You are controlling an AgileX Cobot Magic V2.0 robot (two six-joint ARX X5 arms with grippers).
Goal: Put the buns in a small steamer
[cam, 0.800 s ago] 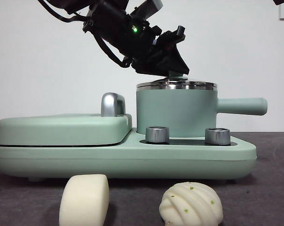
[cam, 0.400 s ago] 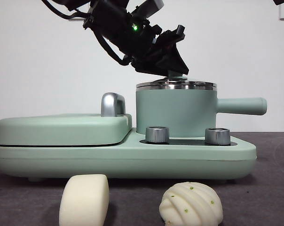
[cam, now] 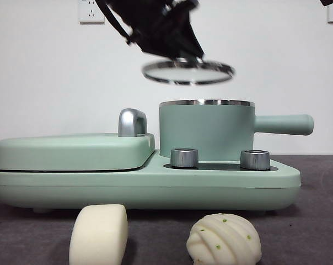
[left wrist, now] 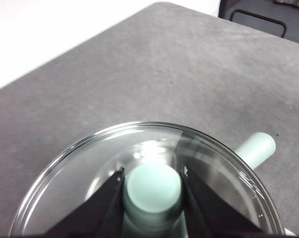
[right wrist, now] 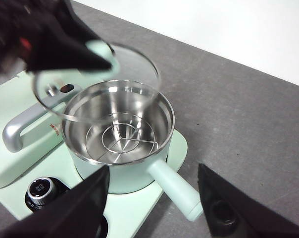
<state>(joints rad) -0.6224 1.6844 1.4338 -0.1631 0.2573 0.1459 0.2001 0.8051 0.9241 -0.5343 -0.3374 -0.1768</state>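
Buns (cam: 98,234), smooth and ridged, lie below left pincer (left wrist: 153,184) gripping glass lid (cam: 187,72).

The lid (cam: 188,72) under the left gripper (cam: 180,55) is motion-blurred in the front view, its knob hidden by the jaws there. In the left wrist view the lid's (left wrist: 144,168) near rim is cut off, and only the handle (left wrist: 256,148) tip shows beyond it. Both buns, block (cam: 98,234) and ridged (cam: 224,239), are cropped below. The right gripper's (right wrist: 154,208) fingertips are visible in the right wrist view.
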